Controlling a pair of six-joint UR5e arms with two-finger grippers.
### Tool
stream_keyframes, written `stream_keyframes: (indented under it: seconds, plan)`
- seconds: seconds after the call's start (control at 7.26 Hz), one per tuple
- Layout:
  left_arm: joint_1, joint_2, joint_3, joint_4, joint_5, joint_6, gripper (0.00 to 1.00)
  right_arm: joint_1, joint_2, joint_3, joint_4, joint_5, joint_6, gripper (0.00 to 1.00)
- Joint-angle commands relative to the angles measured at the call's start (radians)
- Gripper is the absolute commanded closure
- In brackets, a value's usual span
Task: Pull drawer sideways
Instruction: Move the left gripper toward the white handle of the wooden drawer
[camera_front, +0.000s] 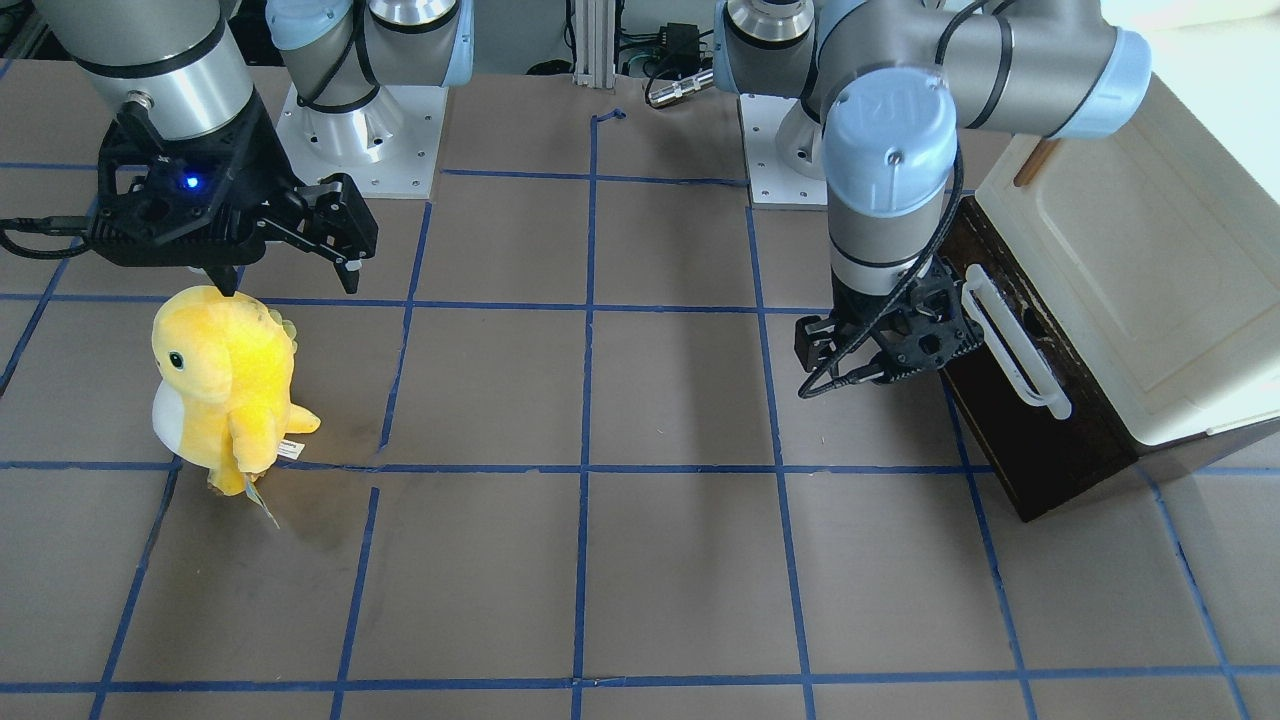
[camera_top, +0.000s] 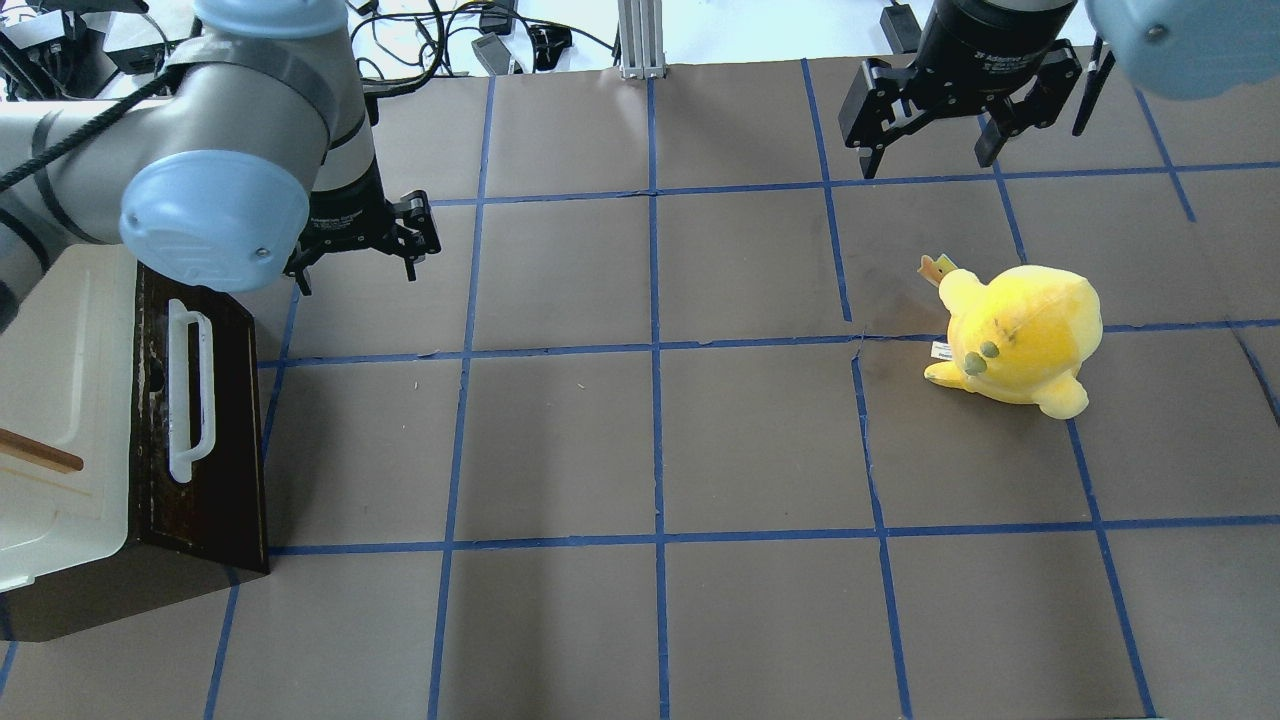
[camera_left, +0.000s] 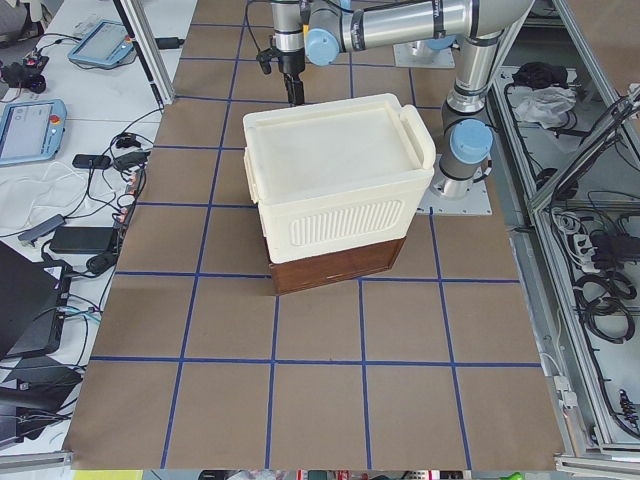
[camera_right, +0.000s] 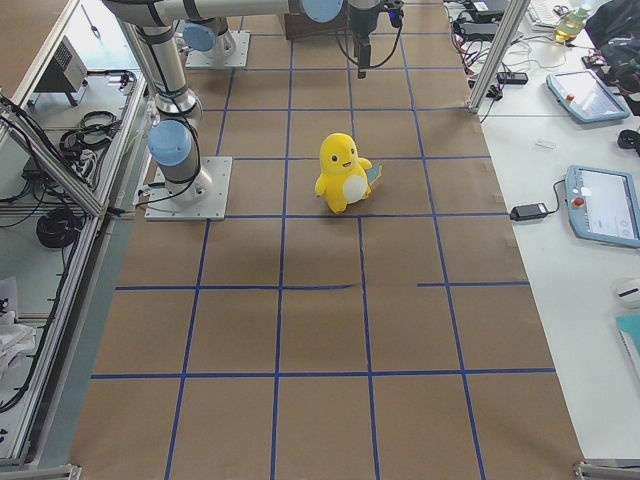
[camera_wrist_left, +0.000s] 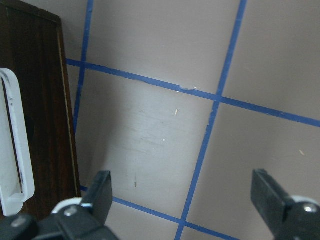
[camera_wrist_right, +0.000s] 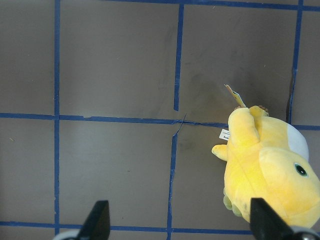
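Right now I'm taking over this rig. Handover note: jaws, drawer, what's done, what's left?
Left gripper: jaws open and empty, over bare table just beside the drawer front. The white handle lies outside the jaws, untouched.
Right gripper: jaws open and empty, hovering near the yellow plush toy, away from the job.
Drawer: under the cream cabinet at the robot's left end of the table, front facing the middle. None of its inside shows, so it looks shut.
Done: approach only.
Left: close on the handle, pull the drawer sideways.
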Motion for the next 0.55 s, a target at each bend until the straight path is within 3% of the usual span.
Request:
stream_keyframes:
  seconds: [0.0, 0.41]
  plan:
    - [-0.004, -0.090, -0.002, -0.056, 0.191, -0.062, 0.02, 0.000, 0.000, 0.000, 0.000, 0.000, 0.001, 0.00]
    - [-0.004, -0.183, -0.040, -0.059, 0.389, -0.136, 0.02, 0.000, 0.000, 0.000, 0.000, 0.000, 0.001, 0.00]
